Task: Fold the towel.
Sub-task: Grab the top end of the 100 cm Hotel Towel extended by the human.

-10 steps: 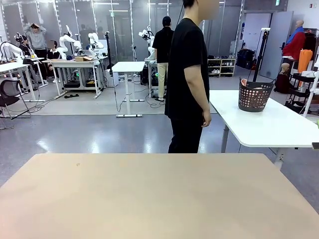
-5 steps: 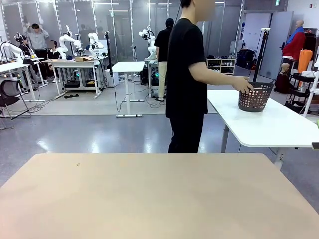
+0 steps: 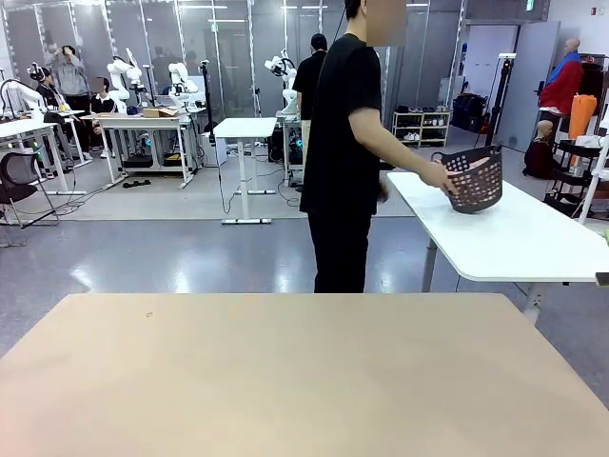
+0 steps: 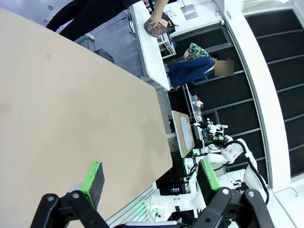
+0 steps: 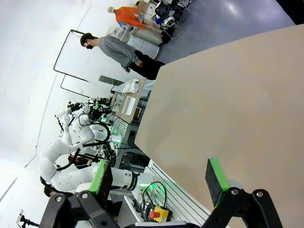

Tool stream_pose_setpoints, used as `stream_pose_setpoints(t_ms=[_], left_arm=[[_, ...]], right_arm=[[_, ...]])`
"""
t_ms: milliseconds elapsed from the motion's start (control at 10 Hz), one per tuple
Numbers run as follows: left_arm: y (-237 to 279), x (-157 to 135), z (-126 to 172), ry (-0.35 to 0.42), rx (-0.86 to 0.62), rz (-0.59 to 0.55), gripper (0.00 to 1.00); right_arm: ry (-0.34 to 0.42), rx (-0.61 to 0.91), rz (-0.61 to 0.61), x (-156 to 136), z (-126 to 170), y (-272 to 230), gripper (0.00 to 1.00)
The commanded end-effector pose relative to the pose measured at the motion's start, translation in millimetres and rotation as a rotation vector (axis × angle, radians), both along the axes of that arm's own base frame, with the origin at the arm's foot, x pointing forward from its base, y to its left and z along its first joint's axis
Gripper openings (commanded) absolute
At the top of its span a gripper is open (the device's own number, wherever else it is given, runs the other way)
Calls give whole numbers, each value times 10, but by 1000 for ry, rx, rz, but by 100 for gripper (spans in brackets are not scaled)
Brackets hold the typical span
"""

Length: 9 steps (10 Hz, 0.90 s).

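One pink towel (image 3: 466,169) glimpsed inside tilted dark basket (image 3: 487,195), long axis unreadable; person's hand (image 3: 438,178) on its rim, on white side table (image 3: 514,238). Left end effector (image 4: 150,176) and right end effector (image 5: 158,175) spread wide over tan table (image 3: 304,381)

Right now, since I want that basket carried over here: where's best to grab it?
Likely its rim, coming from the open mouth. The basket stands tilted on the white table, mouth toward the person, whose hand holds that rim.
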<state>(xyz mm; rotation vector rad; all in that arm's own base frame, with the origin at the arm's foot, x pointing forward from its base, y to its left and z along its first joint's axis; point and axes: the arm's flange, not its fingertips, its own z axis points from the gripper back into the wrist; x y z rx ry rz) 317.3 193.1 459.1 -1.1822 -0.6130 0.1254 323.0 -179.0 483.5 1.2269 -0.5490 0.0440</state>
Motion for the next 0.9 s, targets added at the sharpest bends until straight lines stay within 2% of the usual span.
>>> stream_pose_setpoints(t_ms=[0, 800], left_arm=[[9, -3, 8, -10, -4, -11, 100], [9, -3, 8, -10, -4, -11, 100]], right_arm=[[-11, 12, 2, 6, 5, -4, 100], [-11, 12, 2, 6, 5, -4, 100]])
